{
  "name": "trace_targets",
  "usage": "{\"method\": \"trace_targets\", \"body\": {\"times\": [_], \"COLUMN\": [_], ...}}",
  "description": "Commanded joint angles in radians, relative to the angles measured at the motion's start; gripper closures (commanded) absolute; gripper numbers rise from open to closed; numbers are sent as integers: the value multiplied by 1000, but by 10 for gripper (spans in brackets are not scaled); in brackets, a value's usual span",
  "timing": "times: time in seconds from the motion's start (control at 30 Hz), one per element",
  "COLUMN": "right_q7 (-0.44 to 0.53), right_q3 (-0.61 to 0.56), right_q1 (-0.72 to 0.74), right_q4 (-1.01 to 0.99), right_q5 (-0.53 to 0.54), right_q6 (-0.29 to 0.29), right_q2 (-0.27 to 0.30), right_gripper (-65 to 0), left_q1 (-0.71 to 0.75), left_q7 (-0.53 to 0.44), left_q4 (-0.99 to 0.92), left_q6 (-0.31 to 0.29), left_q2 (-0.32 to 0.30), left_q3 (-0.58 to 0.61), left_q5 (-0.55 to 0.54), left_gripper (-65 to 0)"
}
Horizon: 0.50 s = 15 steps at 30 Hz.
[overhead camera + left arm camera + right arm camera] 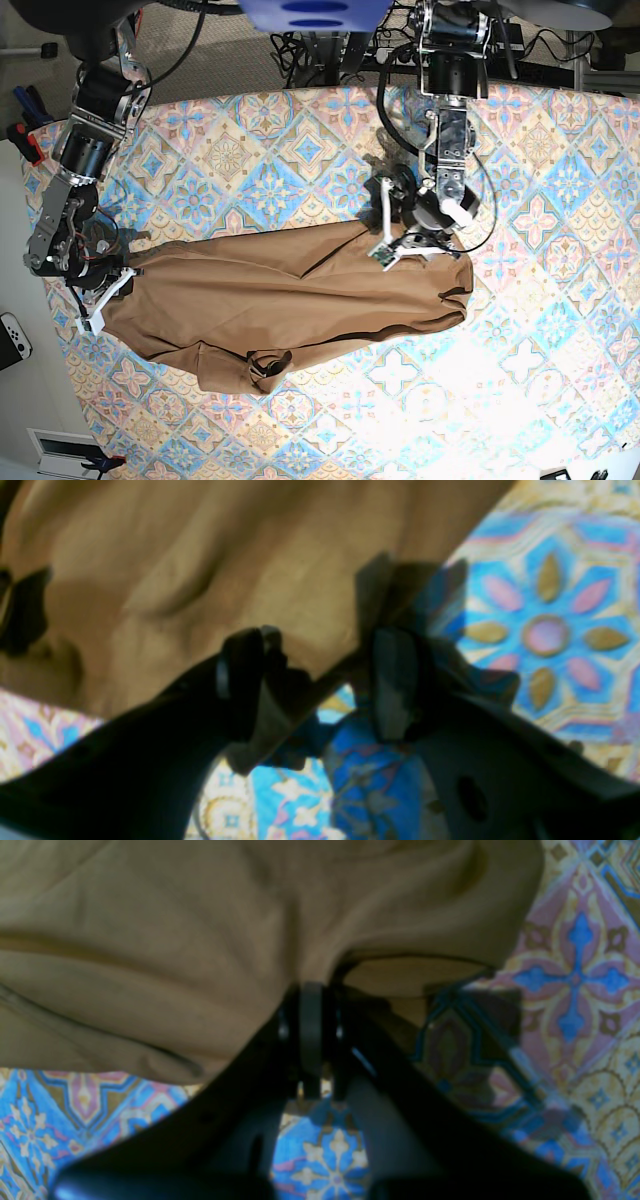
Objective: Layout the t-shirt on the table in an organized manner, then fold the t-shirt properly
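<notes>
Spreading the t-shirt [290, 295]: right gripper [311, 1005] clenched on hem, left gripper [320, 655] released at edge; we'd regrip w/ left, pull taut.

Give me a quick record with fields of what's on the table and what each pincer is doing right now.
garment: plain tan-brown fabric t-shirt, stretched lengthwise, wrinkled, not yet folded
surface: table with pastel blue, pink and cream tile-patterned cover
right pincer: shut on the t-shirt's edge
left pincer: jaws apart at the t-shirt's edge, fabric between them, not clamped
arm positions: one at each end of the t-shirt
</notes>
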Motion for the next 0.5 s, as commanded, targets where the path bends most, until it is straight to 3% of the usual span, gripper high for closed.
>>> {"method": "trace_targets", "body": {"times": [0.0,0.07,0.27,0.47], "right_q7": [20,20,20,20], "right_q3": [3,3,3,3], "right_q1": [30,30,30,30], "right_q4": [21,21,21,21], "right_q5": [15,15,15,15], "right_q6": [2,2,2,2], "right_q2": [18,18,18,18], "right_gripper": [0,0,0,0], "left_q1": [-17,-17,-14,-14], "left_q7": [-9,-9,-81,-84], "left_q4": [15,15,15,15], "left_q6": [5,5,5,5], "left_q2": [2,5,13,13], "left_q3": [5,8,5,2], "left_q5": [0,0,-2,0], "left_gripper": [-311,-269,0,0]}}
